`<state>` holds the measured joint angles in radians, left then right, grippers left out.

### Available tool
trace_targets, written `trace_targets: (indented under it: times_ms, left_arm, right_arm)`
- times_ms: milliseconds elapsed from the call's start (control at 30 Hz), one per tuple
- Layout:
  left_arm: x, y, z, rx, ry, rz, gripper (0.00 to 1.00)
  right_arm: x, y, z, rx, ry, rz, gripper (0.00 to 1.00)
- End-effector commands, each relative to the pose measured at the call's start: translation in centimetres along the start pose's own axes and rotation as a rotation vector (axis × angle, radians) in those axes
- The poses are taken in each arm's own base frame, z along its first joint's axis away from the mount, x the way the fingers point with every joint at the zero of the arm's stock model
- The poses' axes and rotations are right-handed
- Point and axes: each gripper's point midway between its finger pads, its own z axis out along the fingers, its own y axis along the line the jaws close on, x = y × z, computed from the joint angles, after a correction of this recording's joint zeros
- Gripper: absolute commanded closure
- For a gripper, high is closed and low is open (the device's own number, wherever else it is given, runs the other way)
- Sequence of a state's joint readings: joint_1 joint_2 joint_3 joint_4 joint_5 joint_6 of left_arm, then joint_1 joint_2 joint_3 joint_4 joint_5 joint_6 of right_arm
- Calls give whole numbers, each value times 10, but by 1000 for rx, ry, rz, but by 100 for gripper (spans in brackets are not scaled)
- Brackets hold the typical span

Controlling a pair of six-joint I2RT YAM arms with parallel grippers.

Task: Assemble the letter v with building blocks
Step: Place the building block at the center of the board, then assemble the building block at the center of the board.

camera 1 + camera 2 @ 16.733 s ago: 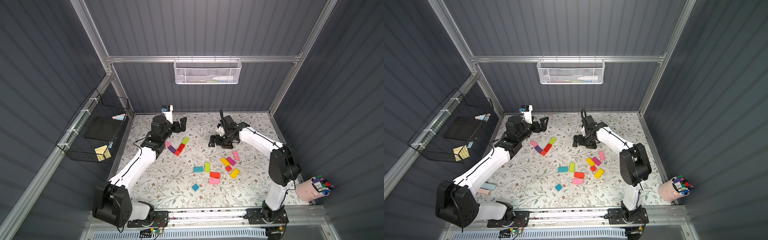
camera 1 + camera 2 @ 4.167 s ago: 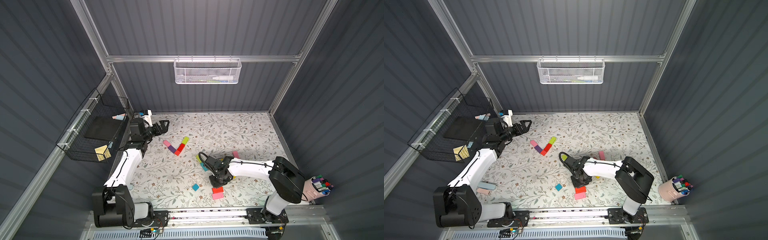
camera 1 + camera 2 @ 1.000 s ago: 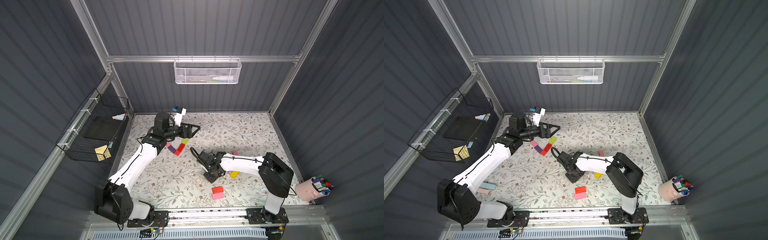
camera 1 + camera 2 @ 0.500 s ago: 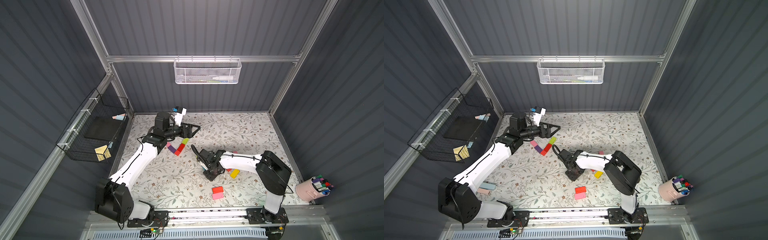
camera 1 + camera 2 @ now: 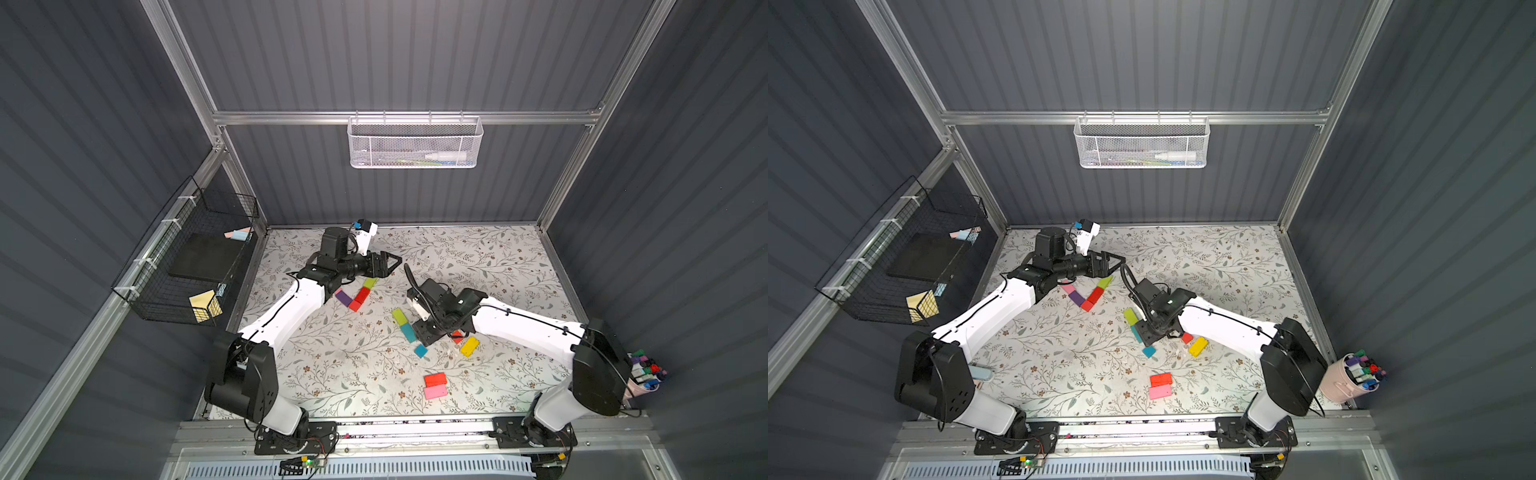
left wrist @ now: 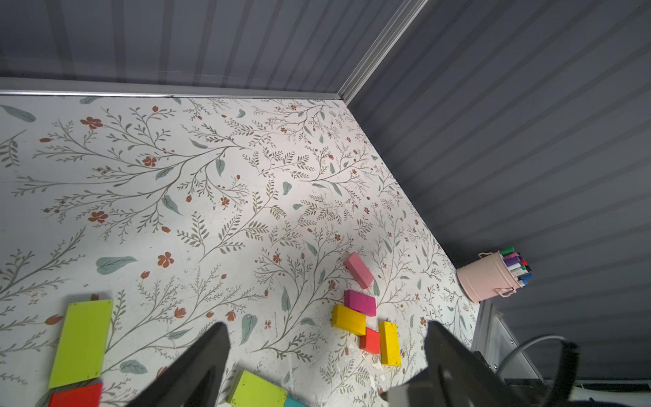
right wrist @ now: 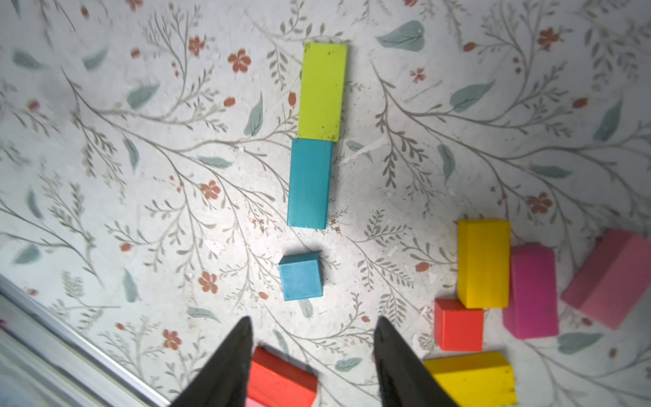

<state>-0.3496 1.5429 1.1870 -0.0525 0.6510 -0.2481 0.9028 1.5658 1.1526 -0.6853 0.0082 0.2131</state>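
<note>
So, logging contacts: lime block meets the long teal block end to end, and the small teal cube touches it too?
No. The small teal cube lies apart from the long teal block; the lime block does meet it. Right wrist view shows this.

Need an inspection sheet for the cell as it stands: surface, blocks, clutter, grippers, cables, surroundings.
Surface: floral-print tabletop, some white scuffs.
Job's things: partial V of pink, purple, red, lime blocks by left arm; loose blocks near right arm.
Clutter: pastel case by left arm base, partly hidden.
Grippers: left gripper open, empty, by V's lime end; right gripper open, empty, facing teal cube.
Cables: black loop at right wrist.
Surroundings: white mesh basket, black wire basket, pen cup.
</note>
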Motion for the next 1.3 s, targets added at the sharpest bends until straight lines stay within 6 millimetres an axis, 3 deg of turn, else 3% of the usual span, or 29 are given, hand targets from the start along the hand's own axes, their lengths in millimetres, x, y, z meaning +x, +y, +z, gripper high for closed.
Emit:
trace_targets:
  times_ms: [0, 167, 367, 567, 733, 933, 1267]
  left_arm:
    - [4, 13, 2, -43, -4, 24, 14]
    - [17, 18, 2, -55, 17, 16, 17]
    - [27, 17, 0, -39, 31, 10, 19]
    - [32, 18, -8, -70, 33, 7, 24]
    - [51, 19, -15, -79, 63, -30, 34]
    - [90, 8, -29, -55, 96, -133, 50]
    - [158, -33, -20, -12, 199, -249, 52]
  right_arm:
    - [43, -4, 20, -18, 149, 127, 60]
    - [66, 11, 36, -109, 172, 256, 86]
    - [74, 27, 45, -132, 183, 298, 98]
    - [87, 25, 68, -59, 220, 350, 100]
    - [90, 18, 73, -20, 219, 368, 100]
    - [87, 12, 80, 3, 207, 359, 100]
    - [81, -1, 87, 4, 177, 385, 100]
